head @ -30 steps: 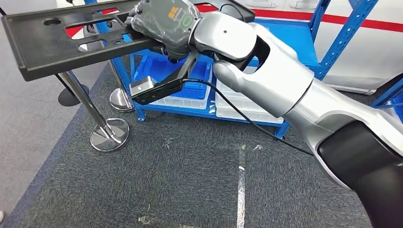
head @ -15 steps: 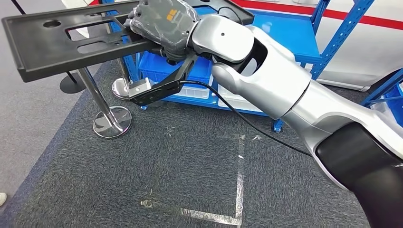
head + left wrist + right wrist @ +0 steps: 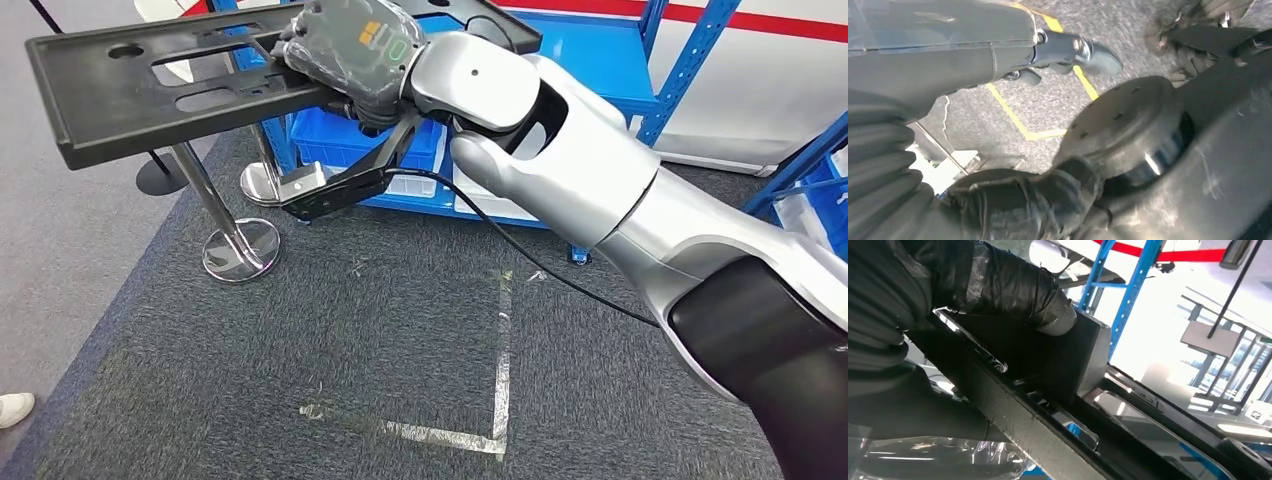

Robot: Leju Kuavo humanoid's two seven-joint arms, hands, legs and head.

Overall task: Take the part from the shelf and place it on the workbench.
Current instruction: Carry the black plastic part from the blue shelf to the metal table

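The part (image 3: 130, 85) is a long flat black plastic panel with slots and a round hole. My right hand (image 3: 350, 45) grips it at mid-length and holds it level in the air, over the floor in front of the blue shelf (image 3: 600, 70). In the right wrist view, dark fingers (image 3: 1013, 290) wrap over the edge of the part (image 3: 1038, 435). In the left wrist view, my left hand (image 3: 998, 200) hangs over the floor; thumb and fingers are apart with nothing between them.
Blue bins (image 3: 340, 145) and white trays sit on the shelf's lowest level. Chrome barrier posts with round bases (image 3: 240, 250) stand under the part's left end. Silver tape (image 3: 500, 350) marks a corner on the dark carpet. A person's shoe (image 3: 15, 408) is at the lower left.
The whole picture has shifted as the camera moved: the shelf and posts slid up, and the floor tape corner came into view. My right hand keeps the same hold on the part.
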